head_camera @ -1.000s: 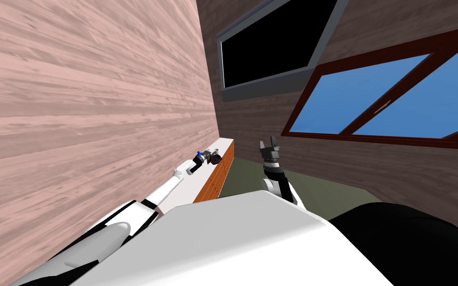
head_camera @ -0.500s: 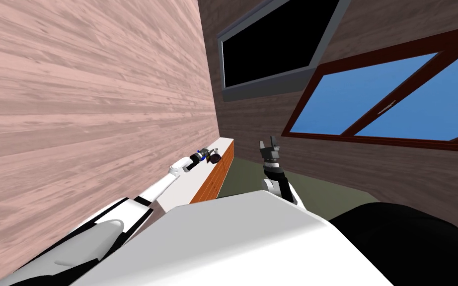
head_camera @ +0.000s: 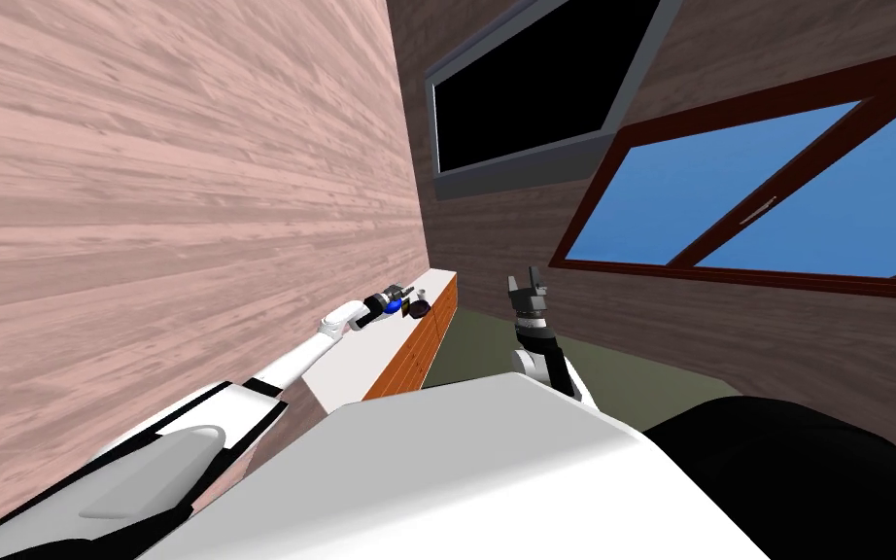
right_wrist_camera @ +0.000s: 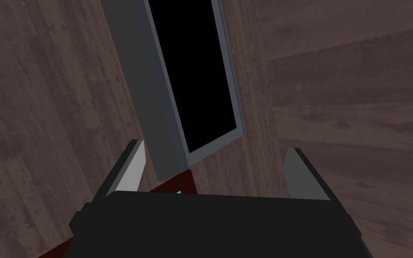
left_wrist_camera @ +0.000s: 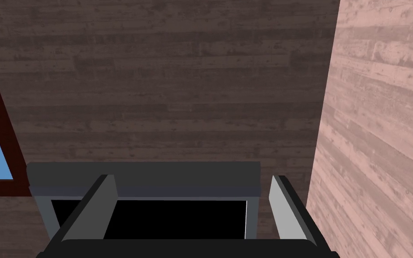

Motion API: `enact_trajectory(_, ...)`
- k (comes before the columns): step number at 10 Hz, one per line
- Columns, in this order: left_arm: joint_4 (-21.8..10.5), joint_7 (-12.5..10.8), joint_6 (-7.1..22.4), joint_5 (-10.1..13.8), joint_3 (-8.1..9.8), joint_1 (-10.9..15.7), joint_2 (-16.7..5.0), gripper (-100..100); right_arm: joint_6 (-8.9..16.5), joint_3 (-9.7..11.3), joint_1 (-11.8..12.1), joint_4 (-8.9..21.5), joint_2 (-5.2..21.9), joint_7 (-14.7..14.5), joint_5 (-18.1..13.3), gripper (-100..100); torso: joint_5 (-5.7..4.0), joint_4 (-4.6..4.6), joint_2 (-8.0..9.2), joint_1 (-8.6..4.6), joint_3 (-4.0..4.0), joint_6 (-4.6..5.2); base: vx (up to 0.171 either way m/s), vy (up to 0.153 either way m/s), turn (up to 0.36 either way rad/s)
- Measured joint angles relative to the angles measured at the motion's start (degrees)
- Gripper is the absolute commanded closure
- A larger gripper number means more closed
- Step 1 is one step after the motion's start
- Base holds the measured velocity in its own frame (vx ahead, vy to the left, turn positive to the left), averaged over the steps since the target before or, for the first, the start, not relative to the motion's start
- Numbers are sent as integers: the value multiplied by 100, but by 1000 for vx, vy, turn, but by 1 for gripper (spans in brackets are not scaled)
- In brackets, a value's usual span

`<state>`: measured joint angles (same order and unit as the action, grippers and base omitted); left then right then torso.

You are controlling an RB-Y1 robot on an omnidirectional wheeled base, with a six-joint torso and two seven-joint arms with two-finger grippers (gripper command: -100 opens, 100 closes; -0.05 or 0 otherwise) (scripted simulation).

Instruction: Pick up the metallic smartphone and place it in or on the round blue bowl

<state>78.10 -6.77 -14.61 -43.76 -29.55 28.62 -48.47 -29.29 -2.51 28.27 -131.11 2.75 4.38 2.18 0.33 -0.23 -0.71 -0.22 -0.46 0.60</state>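
Observation:
My left arm reaches over a white-topped cabinet (head_camera: 359, 374) along the pale plank wall. Its left gripper (head_camera: 403, 292) hovers above the top's far end, and in the left wrist view the left gripper (left_wrist_camera: 192, 179) is open, empty and pointed at a wall. A small blue thing (head_camera: 393, 305) shows just beside the gripper, and a dark round object (head_camera: 420, 310) lies on the top next to it. I cannot tell which of them is the bowl, and no phone can be made out. My right gripper (head_camera: 526, 285) is raised in front of me, and the right gripper (right_wrist_camera: 214, 148) is open and empty.
The cabinet has an orange-brown wooden front (head_camera: 415, 350) and stands in the corner of two plank walls. A grey-framed black panel (head_camera: 534, 87) and a red-framed window (head_camera: 776, 204) hang on the dark wall. Green floor (head_camera: 495, 340) lies to the cabinet's right.
My left arm has swung toward the pale wall and lifted a little, its gripper drawing back from the dark round object. The right arm has stayed still.

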Motion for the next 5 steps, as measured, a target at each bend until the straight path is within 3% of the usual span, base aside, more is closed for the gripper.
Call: enact_trajectory(5,1,2,1,0,0,-1,1,0,0,0,0,0,0,0,0,0,5,-3,-10,17,-6,-1,0,0,0)
